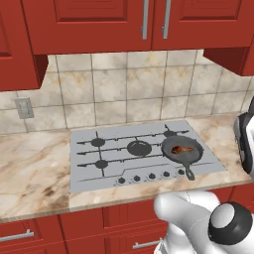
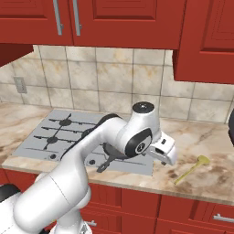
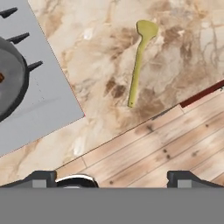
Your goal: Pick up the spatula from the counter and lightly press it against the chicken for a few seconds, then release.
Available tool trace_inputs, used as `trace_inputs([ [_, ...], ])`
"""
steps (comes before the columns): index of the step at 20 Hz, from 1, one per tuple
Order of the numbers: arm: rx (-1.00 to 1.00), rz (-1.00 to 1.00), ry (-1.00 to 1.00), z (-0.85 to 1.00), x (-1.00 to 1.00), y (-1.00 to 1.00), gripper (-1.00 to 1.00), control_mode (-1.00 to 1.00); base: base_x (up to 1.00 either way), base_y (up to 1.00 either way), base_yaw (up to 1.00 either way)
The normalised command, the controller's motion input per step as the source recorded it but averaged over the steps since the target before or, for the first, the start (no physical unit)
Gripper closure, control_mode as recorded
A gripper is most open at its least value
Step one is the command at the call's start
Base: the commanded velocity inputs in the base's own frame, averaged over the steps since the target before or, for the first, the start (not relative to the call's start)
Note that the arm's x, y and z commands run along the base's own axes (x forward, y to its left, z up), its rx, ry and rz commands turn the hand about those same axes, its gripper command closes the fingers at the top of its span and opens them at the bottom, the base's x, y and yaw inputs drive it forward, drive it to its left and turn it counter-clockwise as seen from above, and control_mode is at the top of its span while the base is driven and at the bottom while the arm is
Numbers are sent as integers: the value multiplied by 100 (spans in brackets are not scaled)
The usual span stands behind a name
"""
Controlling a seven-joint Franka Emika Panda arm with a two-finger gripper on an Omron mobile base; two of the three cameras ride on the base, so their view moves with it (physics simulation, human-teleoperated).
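Yellow spatula (image 3: 139, 61) is seen lying flat on the counter (image 3: 100, 48) ahead of the wide-open, empty claw (image 3: 113, 177), which should be lowered over its thin middle and shut softly.

White rounded arm (image 2: 64, 183), dark grey joints (image 1: 234, 236)

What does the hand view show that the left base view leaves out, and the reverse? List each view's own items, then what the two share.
Hand view brings: the yellow-green spatula lying flat on the marble, apart from the stove; a strip of wooden floor; and the gripper, its tips wide apart and holding nothing.
Left base view brings: the wall outlet, the tiled wall, the red cabinets and the knobs.
Shared: the dark pan, the grey stove and the marble counter.
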Motion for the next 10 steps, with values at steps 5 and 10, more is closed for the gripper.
trace_inputs([
  [5,0,0,0,-12,0,-44,-100,-100,0,0,0],
  [10,0,0,0,-13,0,-29,-100,-100,0,0,0],
])
